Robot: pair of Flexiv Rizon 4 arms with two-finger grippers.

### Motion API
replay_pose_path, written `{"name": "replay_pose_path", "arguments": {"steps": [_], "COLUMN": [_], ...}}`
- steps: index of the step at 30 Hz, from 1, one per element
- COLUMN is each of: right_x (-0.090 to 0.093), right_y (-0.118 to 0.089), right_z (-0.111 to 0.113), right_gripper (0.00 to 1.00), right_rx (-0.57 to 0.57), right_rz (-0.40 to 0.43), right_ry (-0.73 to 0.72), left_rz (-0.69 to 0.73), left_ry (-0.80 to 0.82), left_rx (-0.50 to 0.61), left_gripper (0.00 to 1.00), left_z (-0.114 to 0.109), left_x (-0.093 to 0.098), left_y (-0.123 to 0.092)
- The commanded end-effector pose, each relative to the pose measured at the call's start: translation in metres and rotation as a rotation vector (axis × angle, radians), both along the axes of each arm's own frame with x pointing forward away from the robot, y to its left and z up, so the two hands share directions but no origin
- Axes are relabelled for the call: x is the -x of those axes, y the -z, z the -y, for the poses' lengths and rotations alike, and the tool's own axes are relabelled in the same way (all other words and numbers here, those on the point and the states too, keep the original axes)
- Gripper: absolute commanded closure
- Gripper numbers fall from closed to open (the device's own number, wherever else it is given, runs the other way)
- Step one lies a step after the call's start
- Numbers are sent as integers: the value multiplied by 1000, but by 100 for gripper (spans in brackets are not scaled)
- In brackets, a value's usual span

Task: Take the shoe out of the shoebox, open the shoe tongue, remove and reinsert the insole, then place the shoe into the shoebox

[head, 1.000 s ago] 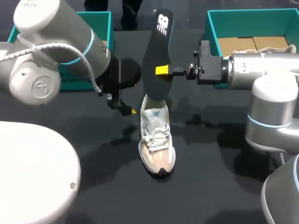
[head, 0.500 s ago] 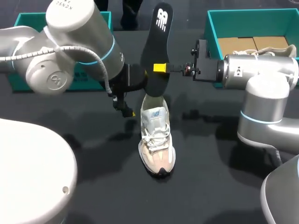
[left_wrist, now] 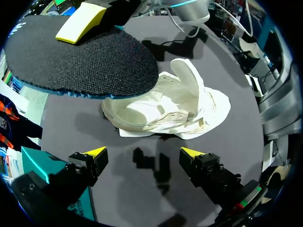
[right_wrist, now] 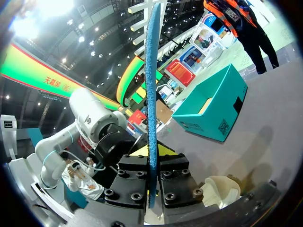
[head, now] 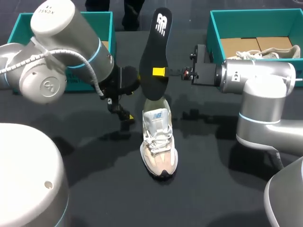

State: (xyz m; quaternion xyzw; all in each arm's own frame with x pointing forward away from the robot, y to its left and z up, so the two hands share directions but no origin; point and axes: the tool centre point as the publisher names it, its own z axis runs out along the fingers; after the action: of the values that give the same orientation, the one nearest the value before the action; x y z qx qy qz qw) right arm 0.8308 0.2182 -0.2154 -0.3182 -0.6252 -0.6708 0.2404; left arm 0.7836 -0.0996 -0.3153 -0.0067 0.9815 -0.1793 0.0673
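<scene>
Black tabletop (head: 213, 189) spreads under both of my arms, and on it I count two teal shoeboxes, two shoes and one insole. One shoebox (head: 106, 19) stands at the far left, partly behind my left arm; the other shoebox (head: 215, 26) stands at the far right with a second, cream shoe (head: 279, 51) lying inside it. The task's shoe (head: 159, 142) sits upright on the bare table near the middle, toe toward the near edge and heel toward the far side, outside both boxes. My right gripper (head: 159, 72) comes in sideways from the right and pinches the dark insole (head: 156, 56) across its lower half, one yellow tip pressed to each face. The insole stands nearly on end above the heel of the shoe, its lower end over the shoe's opening; I cannot tell whether it touches the collar. From the right wrist the insole (right_wrist: 152, 94) shows edge-on between the fingers of that gripper (right_wrist: 151, 182). My left gripper (head: 124, 116) hangs low, just beside the shoe's heel on its left, touching nothing. Seen from the left wrist, the fingers of this gripper (left_wrist: 143, 152) are spread wide with only table between them, the shoe (left_wrist: 180, 111) lies ahead of them and apart, its tongue (left_wrist: 187, 80) raised, and the insole (left_wrist: 80, 56) overhangs its opening.
</scene>
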Motion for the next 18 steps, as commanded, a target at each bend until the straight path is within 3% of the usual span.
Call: {"name": "replay_pose_path", "arguments": {"steps": [1, 7, 10, 18], "right_x": [-3, -10, -10, -10], "right_y": [5, 27, 27, 27], "right_z": [-2, -6, -6, -6], "right_gripper": [100, 100, 100, 100], "right_rx": [-18, 18, 18, 18], "right_rz": [23, 85, 85, 85], "right_ry": [-22, -55, -55, -55], "left_rz": [5, 28, 39, 41], "left_ry": [13, 30, 34, 27], "left_rx": [34, 25, -6, -8], "left_gripper": [0, 0, 0, 0], "left_z": [4, 10, 7, 9], "left_x": [-2, 1, 5, 4], "left_y": [17, 22, 12, 15]}}
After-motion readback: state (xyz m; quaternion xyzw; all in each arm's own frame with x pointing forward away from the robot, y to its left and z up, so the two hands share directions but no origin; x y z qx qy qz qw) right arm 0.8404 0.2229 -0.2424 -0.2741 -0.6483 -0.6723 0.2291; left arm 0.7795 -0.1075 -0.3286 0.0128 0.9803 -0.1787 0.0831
